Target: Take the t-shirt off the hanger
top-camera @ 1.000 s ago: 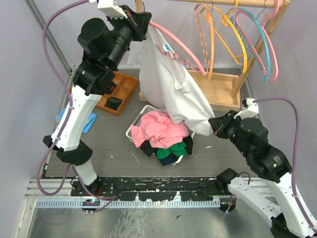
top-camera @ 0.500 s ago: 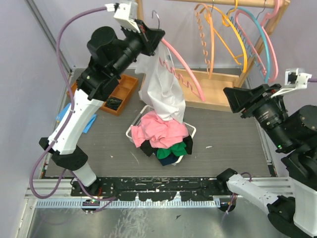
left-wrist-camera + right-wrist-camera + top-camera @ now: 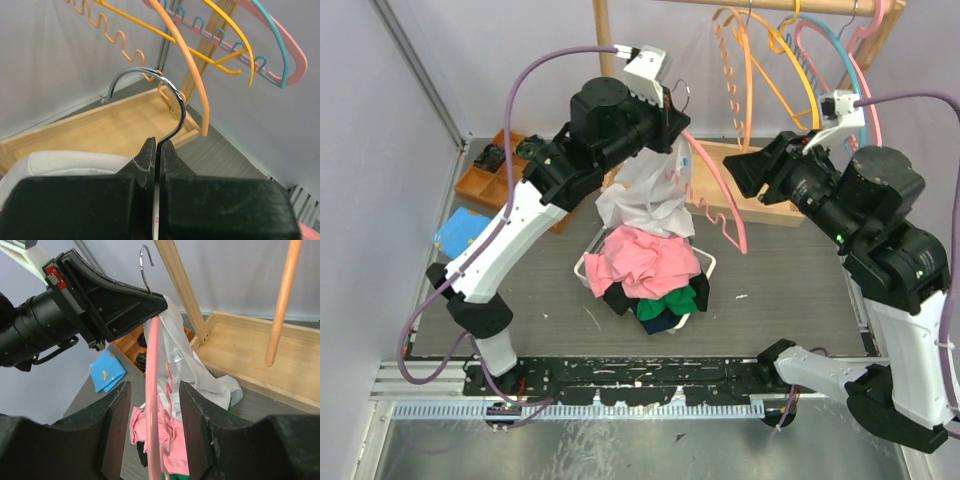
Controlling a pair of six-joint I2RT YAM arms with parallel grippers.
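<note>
Left tool (image 3: 157, 150) is clamped tight on the hook of the hanger (image 3: 152, 355). Right tool (image 3: 155, 390) is part open and empty, astride the hanger's pink arm. The t-shirt (image 3: 648, 188) hangs limp below the hanger. It looks light, soft and probably slippy, so pinch bunched cloth near the collar.

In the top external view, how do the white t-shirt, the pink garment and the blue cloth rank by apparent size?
Largest, tied: white t-shirt and pink garment; they look alike, and the shirt hangs nearer the camera.
Smallest: blue cloth.
</note>
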